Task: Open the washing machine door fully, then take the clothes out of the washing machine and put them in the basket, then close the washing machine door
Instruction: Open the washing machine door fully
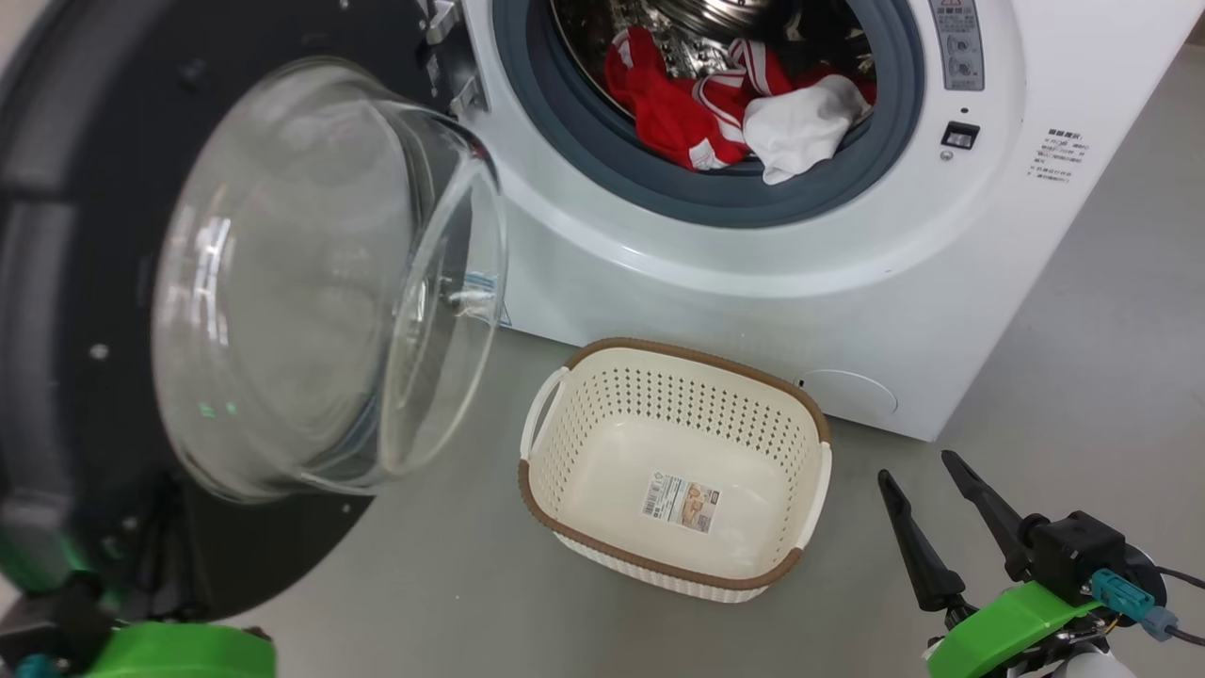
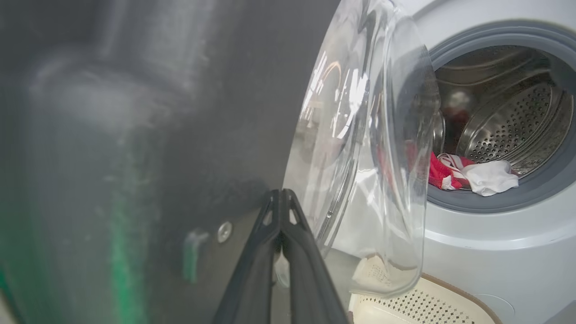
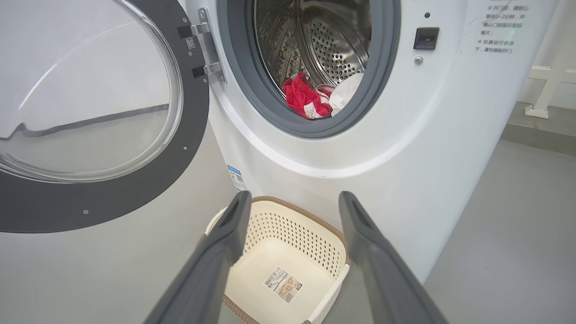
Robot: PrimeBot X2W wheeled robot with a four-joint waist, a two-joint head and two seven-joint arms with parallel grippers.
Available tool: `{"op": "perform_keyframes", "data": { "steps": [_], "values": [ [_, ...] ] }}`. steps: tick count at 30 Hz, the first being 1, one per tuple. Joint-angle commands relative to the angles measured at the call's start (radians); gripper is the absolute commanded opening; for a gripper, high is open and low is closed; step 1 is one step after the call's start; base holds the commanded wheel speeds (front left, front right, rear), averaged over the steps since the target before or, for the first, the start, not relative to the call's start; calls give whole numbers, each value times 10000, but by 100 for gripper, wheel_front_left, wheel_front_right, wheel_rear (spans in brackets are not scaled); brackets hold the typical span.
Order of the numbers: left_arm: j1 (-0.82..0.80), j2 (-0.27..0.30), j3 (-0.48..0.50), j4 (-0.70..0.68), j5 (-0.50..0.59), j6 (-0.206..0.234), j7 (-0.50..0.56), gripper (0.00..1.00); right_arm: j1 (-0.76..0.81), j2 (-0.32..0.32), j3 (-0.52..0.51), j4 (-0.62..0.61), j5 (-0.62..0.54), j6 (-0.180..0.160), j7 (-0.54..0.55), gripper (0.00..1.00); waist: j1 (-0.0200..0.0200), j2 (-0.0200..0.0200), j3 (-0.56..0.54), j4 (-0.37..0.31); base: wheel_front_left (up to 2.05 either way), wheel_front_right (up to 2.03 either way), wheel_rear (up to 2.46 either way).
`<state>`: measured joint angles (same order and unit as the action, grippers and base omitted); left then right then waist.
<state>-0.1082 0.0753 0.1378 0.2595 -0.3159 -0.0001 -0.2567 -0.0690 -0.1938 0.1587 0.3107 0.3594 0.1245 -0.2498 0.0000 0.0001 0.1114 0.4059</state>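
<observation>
Fingers pinched together on nothing, the left gripper point(image 2: 281, 200) hangs close to the inner black ring of the washing machine door point(image 1: 85, 282), which stands swung out to the left (contact is too blurred to call). Right of it, the clothes point(image 1: 725, 113) lie heaped at the front lip of the washing machine point(image 1: 753, 282) drum, with the basket point(image 1: 697, 352) empty on the floor below. Farthest right, the right gripper point(image 1: 918, 468) is spread wide and empty, pointing up-left toward the heap, so it is likely the nearer arm.
</observation>
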Motion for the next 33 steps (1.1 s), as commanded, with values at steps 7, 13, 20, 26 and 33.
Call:
{"op": "perform_keyframes", "data": {
  "steps": [7, 13, 20, 26, 33],
  "values": [
    [-1057, 823, 1592, 677, 251, -79, -51, 0, -557, -292, 340, -284, -10, 62, -120, 100, 0, -1, 383, -195, 0, 0, 0],
    [-1753, 951, 2470, 1112, 512, -188, -51, 0, -845, -471, 374, -310, -24, 62, -120, 100, 0, -1, 844, -274, 0, 0, 0],
    [-2467, 1166, 3287, 1739, 820, -271, -51, 0, -1106, -614, 459, -309, -20, 62, -120, 100, 0, -1, 1204, -382, 0, 0, 0],
    [-2923, 1379, 3953, 2163, 1067, -267, -51, 0, -1231, -670, 515, -298, -7, 62, -120, 100, 0, -1, 1356, -468, 0, 0, 0],
    [-3275, 1510, 4574, 2578, 1186, -338, -51, 0, -1392, -727, 566, -309, 7, 62, -120, 100, 0, -1, 1563, -567, 0, 0, 0]
  ]
}}
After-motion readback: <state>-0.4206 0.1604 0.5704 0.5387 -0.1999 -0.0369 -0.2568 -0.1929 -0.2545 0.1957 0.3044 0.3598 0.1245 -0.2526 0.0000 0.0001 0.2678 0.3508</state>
